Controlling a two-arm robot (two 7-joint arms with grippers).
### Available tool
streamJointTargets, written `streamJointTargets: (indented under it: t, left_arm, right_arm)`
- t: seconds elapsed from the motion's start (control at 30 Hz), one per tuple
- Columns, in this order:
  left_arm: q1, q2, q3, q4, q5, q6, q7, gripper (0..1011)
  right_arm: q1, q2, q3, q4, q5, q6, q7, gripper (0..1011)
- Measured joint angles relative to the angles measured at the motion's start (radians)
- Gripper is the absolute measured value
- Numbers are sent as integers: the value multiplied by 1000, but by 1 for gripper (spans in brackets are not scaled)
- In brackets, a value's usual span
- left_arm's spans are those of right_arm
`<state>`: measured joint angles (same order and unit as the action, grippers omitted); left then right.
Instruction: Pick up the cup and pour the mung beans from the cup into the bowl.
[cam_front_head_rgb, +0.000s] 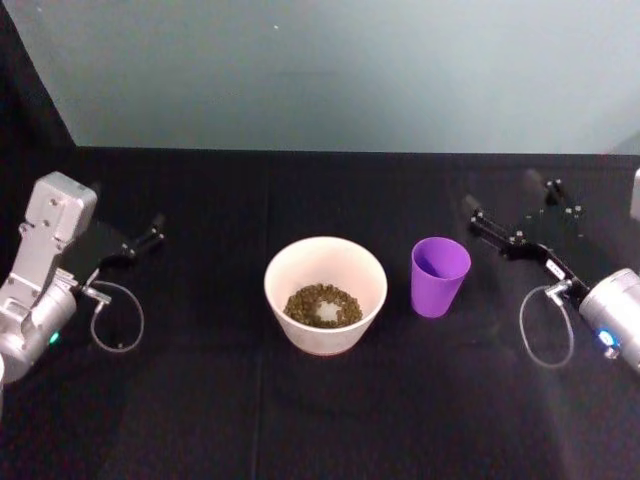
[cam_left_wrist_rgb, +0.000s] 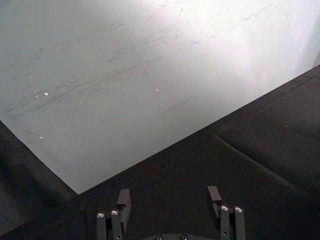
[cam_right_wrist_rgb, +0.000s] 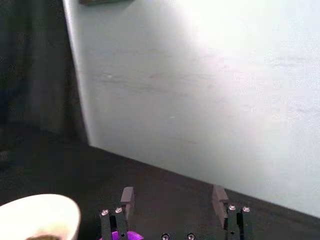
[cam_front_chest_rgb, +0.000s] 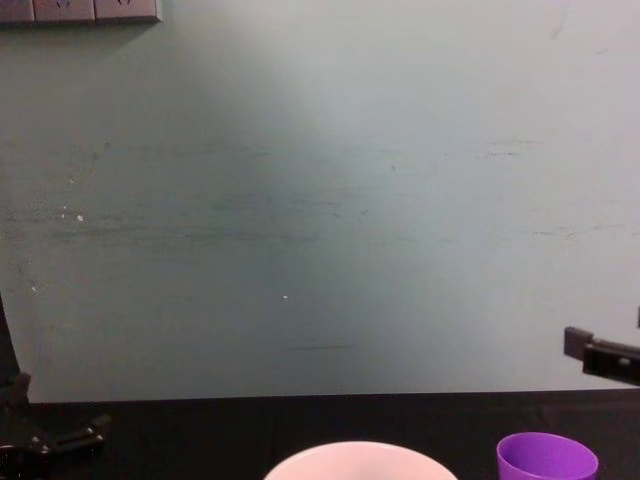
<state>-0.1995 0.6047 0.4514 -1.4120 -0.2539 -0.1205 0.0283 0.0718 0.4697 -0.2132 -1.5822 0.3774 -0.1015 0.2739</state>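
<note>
Here, the cup (cam_front_head_rgb: 440, 275) stands upright on the black surface (cam_front_head_rgb: 200, 420), just beside the bowl (cam_front_head_rgb: 325, 293) on the robot's right, apart from it by a narrow gap. Mung beans (cam_front_head_rgb: 322, 305) lie in a ring at the bottom of the bowl; the cup's inside shows only purple from the head view, so it looks empty or near empty.

Handling, as judged: thin smooth plastic, light, easily tipped by a sideways nudge. Tapered wall, wider at the rim, so a squeeze low down may let it slide upward out of the fingers. Best hold is across the mid to upper wall, from the side away from the bowl. Likely slippery; some flex under hard pressure. The bowl looks heavier and stable.

Right end effector (cam_front_head_rgb: 510, 220) hovers to the right of and behind the cup, jaws spread apart, holding nothing. Left end effector (cam_front_head_rgb: 148, 236) rests well to the left of the bowl, jaws likewise apart and empty.

No brand, label or readable writing on cup, bowl or surface.
</note>
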Motion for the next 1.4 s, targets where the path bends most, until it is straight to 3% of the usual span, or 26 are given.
streamJointTargets:
  t: [0.2, 0.73, 1.07, 1.4]
  left_arm:
    - [0, 0, 0, 0, 0, 0, 0, 1000]
    - [0, 0, 0, 0, 0, 0, 0, 1000]
    - [0, 0, 0, 0, 0, 0, 0, 1000]
    - [0, 0, 0, 0, 0, 0, 0, 1000]
  right_arm:
    - [-26, -33, 21, -25, -70, -6, -88, 1003]
    - [-17, -89, 53, 62, -166, -82, -134, 1003]
    - [-12, -111, 68, 85, -200, -92, -133, 1003]
    - [-5, -116, 74, 99, -193, -92, -103, 1002]
